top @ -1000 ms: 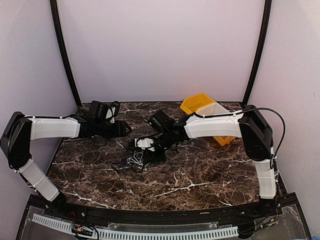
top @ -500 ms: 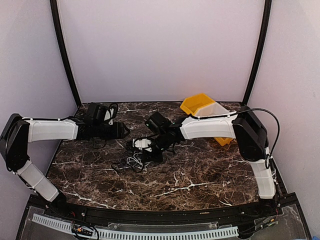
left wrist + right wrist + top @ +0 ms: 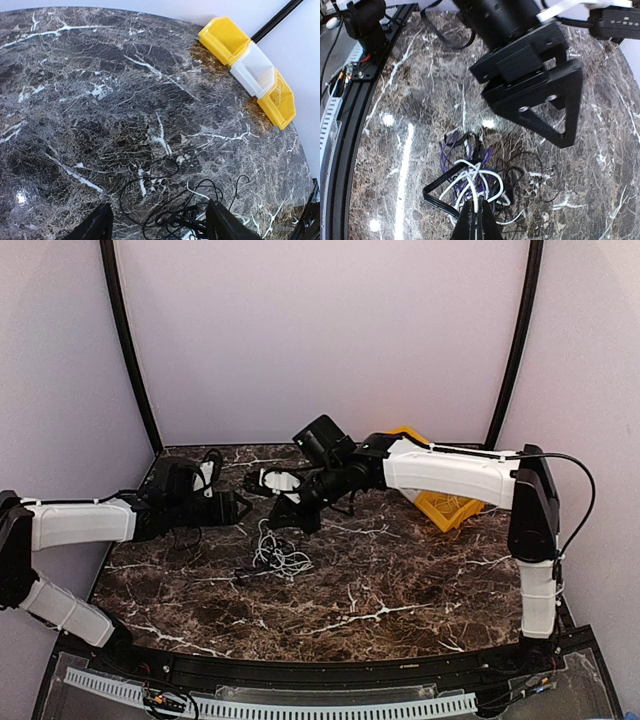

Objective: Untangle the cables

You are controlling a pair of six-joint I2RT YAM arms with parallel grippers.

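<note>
The cables [image 3: 280,558] lie as a small clump of white, purple and black cords [image 3: 470,180] on the marble table. My right gripper [image 3: 476,216] hangs above the clump, shut on a white cable strand that rises between its fingertips; from above, the right gripper [image 3: 277,524] sits just over the clump's far-left side. My left gripper [image 3: 240,508] hovers left of the clump and is open, with nothing between its fingers. In the left wrist view the left gripper [image 3: 160,227] frames thin black loops of the cables [image 3: 185,210]. Its open frame [image 3: 535,100] also shows in the right wrist view.
Yellow and white bins [image 3: 250,65] stand at the back right, partly hidden behind the right arm in the top view [image 3: 440,508]. A black rail [image 3: 350,100] runs along the table's near edge. Dark marble table [image 3: 400,590] spreads around the clump.
My right gripper has shut on the white cable and risen, swinging left and back, stretching the clump upward. The left arm has drawn back slightly to the left.
</note>
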